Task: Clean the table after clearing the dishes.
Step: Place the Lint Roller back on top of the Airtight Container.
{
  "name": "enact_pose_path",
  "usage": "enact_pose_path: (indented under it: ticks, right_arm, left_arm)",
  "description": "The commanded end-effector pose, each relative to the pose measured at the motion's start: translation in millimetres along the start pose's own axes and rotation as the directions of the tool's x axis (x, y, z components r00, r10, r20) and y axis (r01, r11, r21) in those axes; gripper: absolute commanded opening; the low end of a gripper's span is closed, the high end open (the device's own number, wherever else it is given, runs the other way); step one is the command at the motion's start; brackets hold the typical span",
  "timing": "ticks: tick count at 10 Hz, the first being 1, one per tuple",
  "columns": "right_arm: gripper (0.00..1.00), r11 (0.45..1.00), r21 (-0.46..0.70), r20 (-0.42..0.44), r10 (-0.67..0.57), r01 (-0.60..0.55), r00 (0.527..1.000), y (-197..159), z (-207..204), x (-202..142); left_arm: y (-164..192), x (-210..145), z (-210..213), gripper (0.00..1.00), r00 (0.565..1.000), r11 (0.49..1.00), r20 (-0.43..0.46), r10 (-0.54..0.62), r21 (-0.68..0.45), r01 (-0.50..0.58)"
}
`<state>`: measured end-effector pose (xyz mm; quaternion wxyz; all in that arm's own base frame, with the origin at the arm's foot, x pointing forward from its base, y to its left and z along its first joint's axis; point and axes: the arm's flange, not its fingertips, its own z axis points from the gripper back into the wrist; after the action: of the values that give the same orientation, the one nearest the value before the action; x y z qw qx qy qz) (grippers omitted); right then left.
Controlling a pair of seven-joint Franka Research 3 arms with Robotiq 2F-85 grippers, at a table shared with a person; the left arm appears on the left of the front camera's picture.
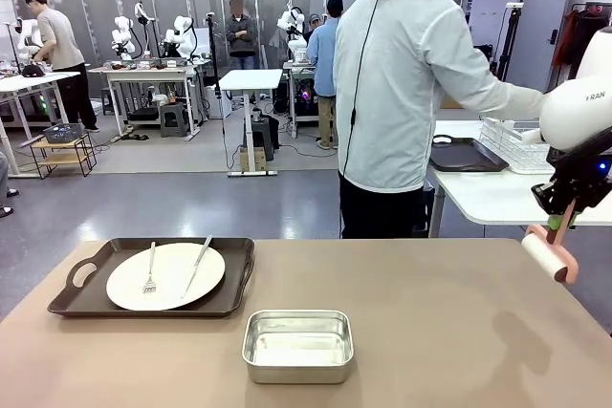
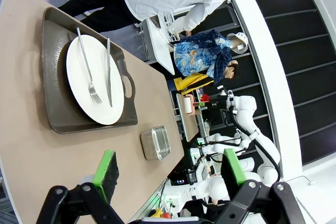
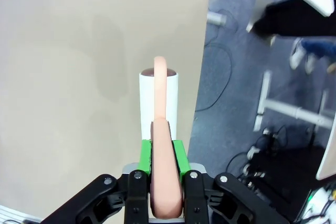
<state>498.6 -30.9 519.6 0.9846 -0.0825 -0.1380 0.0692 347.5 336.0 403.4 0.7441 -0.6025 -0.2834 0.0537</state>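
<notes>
Dishes to clear: one white plate (image 1: 165, 275) carrying a loose fork (image 1: 150, 269) and knife (image 1: 196, 267). It sits in a dark handled tray (image 1: 76, 298) on the far left part of the table (image 1: 430, 332). The plate looks stiff, smooth and breakable, and the cutlery would likely slide if tipped. The tray's end handles therefore seem the safest hold, with the tray kept level.

The left gripper (image 2: 169, 171) hangs above the table's left side, jaws spread wide with nothing between them. The tray lies ahead of it, well apart.

The right gripper (image 3: 163, 156) is clamped tight on the pink handle of a white roller (image 1: 547, 257), seemingly a light, rigid tool. It holds the roller over the table's right edge, apparently clear of the top.

A steel tin (image 1: 297, 344) sits at the table's near middle.
</notes>
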Motion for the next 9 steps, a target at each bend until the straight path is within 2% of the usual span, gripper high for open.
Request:
enact_pose_path:
  ticks: [1, 2, 3, 5, 6, 7, 8, 9]
  right_arm:
    - [0.21, 0.980, -0.030, 0.122, 0.199, -0.197, 0.972, 37.3, 44.8, -5.6]
    - [0.21, 0.945, -0.098, 0.154, 0.323, -0.311, 0.934, 73.7, 61.5, -8.9]
    - [0.21, 0.897, -0.082, 0.194, 0.441, -0.434, 0.876, 116.6, 77.0, -13.8]
    - [0.21, 0.786, -0.013, 0.301, 0.592, -0.618, 0.747, 182.9, 109.3, -25.5]
    - [0.21, 0.720, 0.013, 0.314, 0.656, -0.694, 0.686, 216.4, 128.1, -33.3]
    - [0.21, 0.620, 0.048, 0.292, 0.741, -0.783, 0.605, 257.6, 141.5, -42.8]
    - [0.21, 0.531, 0.080, 0.310, 0.791, -0.843, 0.528, 288.3, 149.0, -49.4]
    - [0.21, 0.445, 0.057, 0.303, 0.845, -0.894, 0.440, 318.9, 148.8, -59.8]
  left_arm:
    - [-2.1, -0.5, 3.0, 1.00, 1.000, 1.000, 0.002, -0.005, -0.007, 0.005]
    - [-2.1, -0.5, 3.0, 1.00, 1.000, 1.000, 0.002, -0.005, -0.007, 0.005]
    - [-2.1, -0.5, 3.0, 1.00, 1.000, 1.000, 0.002, -0.005, -0.007, 0.005]
    - [-2.1, -0.5, 3.0, 1.00, 1.000, 1.000, 0.002, -0.005, -0.007, 0.005]
    - [-2.1, -0.5, 3.0, 1.00, 1.000, 1.000, 0.002, -0.005, -0.007, 0.005]
    - [-2.1, -0.5, 3.0, 1.00, 1.000, 1.000, 0.002, -0.005, -0.007, 0.005]
    - [-2.1, -0.5, 3.0, 1.00, 1.000, 1.000, 0.002, -0.005, -0.007, 0.005]
    - [-2.1, -0.5, 3.0, 1.00, 1.000, 1.000, 0.002, -0.005, -0.007, 0.005]
